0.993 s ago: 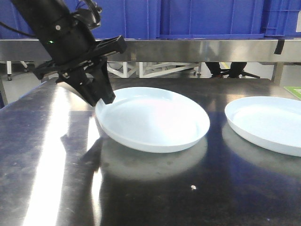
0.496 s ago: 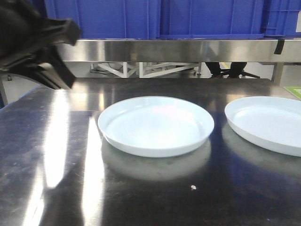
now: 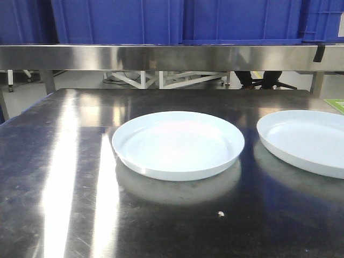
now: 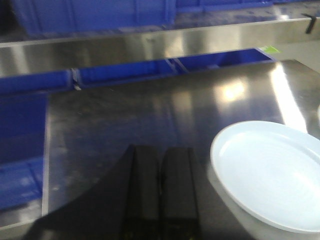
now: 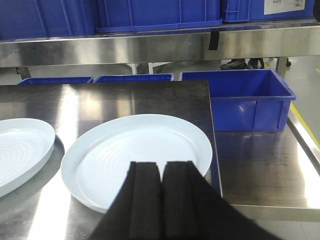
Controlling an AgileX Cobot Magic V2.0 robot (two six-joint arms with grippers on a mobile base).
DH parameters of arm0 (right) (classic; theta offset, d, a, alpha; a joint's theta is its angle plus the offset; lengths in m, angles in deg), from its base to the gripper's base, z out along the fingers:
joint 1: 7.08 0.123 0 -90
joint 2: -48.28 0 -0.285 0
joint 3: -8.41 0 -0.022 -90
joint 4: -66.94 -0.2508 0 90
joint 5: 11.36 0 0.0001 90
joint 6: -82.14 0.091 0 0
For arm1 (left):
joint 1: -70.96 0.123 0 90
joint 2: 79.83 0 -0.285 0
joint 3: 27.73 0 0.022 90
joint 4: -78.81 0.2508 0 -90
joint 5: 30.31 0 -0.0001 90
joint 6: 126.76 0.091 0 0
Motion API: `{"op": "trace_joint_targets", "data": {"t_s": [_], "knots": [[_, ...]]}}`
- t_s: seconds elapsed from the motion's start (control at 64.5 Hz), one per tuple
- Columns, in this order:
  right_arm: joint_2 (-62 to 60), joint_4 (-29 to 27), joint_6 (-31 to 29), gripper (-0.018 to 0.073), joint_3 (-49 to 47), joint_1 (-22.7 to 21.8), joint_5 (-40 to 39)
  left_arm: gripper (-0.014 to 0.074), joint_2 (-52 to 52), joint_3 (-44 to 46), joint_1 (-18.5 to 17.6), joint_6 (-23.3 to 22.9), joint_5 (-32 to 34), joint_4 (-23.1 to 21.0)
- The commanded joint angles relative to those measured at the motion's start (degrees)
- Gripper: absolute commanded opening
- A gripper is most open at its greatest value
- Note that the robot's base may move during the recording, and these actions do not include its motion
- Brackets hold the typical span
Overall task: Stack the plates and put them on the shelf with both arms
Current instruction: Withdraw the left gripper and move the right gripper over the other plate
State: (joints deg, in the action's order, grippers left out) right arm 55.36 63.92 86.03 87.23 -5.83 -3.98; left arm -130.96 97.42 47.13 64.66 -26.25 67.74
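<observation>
The bench [image 3: 54, 188] is a dark, reflective steel surface that fills the lower part of the front view. Bright light streaks run across its left half. Beyond its far edge, the shelf [image 3: 172, 56] spans the full width of the scene as a brushed steel rail, set higher than the bench top. Large blue crates [image 3: 118, 21] stand side by side on the shelf. The right wrist view shows low crates [image 5: 235, 105] below shelf level, beyond the far and right edges of the bench.

Both plates lie flat on the bench, right way up and unstacked. The left plate [image 3: 177, 144] sits near the middle of the bench. The right plate [image 3: 306, 141] lies to its right, with a strip of bare bench between them, and is cut off by the right edge of the front view. Neither plate is on the shelf.

The left end effector [image 4: 160, 190] shows only in its own wrist view, which is blurred. Its two black fingers are pressed together with nothing between them, over bare bench to the left of the left plate. The right end effector [image 5: 161, 200] is likewise pressed together and empty. It stands over the near rim of the right plate; contact with the rim cannot be determined.

A black tape strip [image 3: 320, 52] hangs on the shelf rail at the far right. A small white speck [image 3: 220, 214] lies on the bench on the near side of the left plate.
</observation>
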Motion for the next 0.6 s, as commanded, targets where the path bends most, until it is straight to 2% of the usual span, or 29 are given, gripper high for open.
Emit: {"op": "trace_joint_targets", "data": {"t_s": [0.0, 0.248, 0.372, 0.465, 0.589], "knots": [[-1.0, 0.5, -0.1, 0.0049, 0.1, -0.1, -5.1, 0.0082, 4.9, -0.3, 3.2, 0.9, 5.3, 0.6], [-1.0, 0.5, -0.1, 0.0049, 0.1, -0.1, -5.1, 0.0082, 14.8, -1.1, 12.3, 0.9, 0.5, 0.3], [-1.0, 0.5, -0.1, 0.0049, 0.1, -0.1, -5.1, 0.0082, 16.7, -1.1, 12.9, 0.9, -1.9, 0.3], [-1.0, 0.5, -0.1, 0.0049, 0.1, -0.1, -5.1, 0.0082, 16.8, -1.1, 12.7, 0.9, -4.1, -2.3], [-1.0, 0.5, -0.1, 0.0049, 0.1, -0.1, -5.1, 0.0082, 16.8, -1.1, 12.7, 0.9, -3.7, -2.7]]}}
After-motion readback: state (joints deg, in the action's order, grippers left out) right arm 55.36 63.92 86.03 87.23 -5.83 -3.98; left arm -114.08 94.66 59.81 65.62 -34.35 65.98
